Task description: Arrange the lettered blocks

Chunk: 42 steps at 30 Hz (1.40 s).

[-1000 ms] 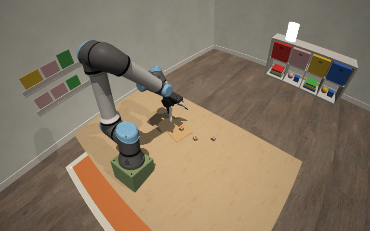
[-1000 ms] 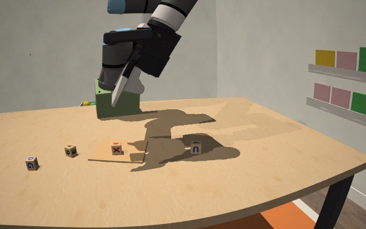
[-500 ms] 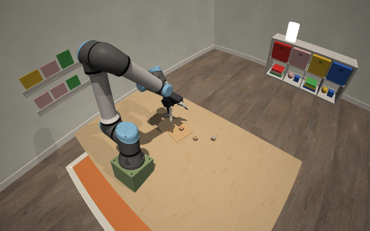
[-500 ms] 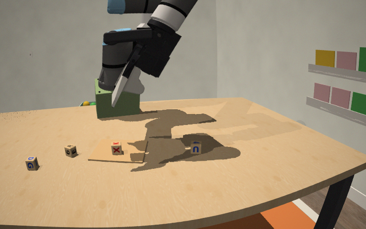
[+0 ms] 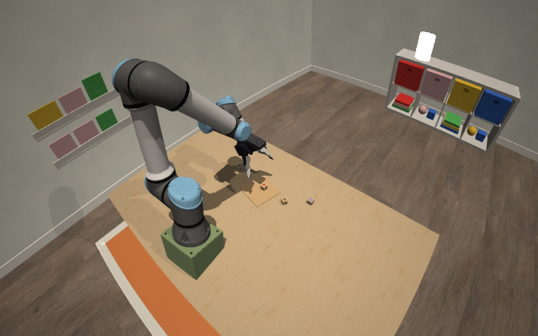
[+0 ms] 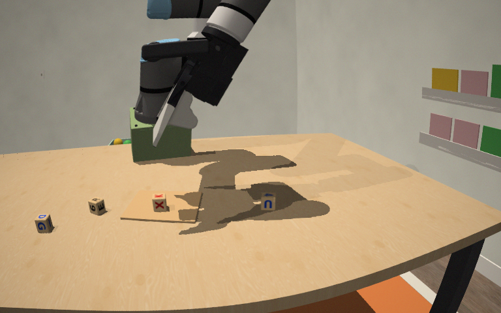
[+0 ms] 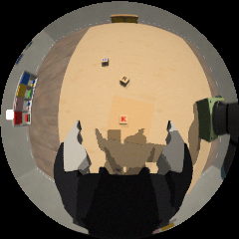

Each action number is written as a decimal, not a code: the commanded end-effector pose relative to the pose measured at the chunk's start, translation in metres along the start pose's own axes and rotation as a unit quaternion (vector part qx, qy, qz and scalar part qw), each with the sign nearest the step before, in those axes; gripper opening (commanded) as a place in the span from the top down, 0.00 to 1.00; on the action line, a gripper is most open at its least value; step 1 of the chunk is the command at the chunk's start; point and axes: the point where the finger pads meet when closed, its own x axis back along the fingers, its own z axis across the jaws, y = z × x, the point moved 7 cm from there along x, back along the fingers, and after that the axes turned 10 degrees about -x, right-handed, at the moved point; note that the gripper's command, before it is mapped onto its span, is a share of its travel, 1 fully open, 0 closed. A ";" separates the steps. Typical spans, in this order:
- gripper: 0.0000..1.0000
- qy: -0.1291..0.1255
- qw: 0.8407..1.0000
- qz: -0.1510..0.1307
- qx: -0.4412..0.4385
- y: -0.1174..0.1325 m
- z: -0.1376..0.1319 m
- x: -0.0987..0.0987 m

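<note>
Jaws spread wide with nothing between them, the gripper (image 5: 260,168) (image 6: 173,135) (image 7: 123,120) hangs tilted above the table (image 5: 301,257) (image 6: 221,258) (image 7: 149,55), its fingertips well clear of the wood. Left and right here follow the exterior view, with the arm's green base (image 5: 180,257) (image 6: 162,147) (image 7: 205,119) on the far side. One block, the red-lettered block (image 5: 264,186) (image 6: 159,203) (image 7: 123,119), sits upright on the thin square mat (image 5: 259,198) (image 6: 140,212) (image 7: 139,107); it has a K on top and an X on its near side. Left of the mat, just off it, the black-lettered block (image 5: 284,200) (image 6: 96,206) (image 7: 124,81) stands turned at an angle, E and 9 on its sides, its top mark too small to read surely. Farther left and nearer sits the blue D block (image 5: 310,201) (image 6: 44,223) (image 7: 105,62), D up, G on a side. Right of the mat, apart from it, the shaded block (image 6: 268,201) lies in the arm's shadow, a 4 on top and a U-like mark facing near. No row is formed: only one block is on the mat.
</note>
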 end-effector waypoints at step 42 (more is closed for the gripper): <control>0.00 0.000 0.994 -0.001 -0.113 -0.004 0.002 -0.003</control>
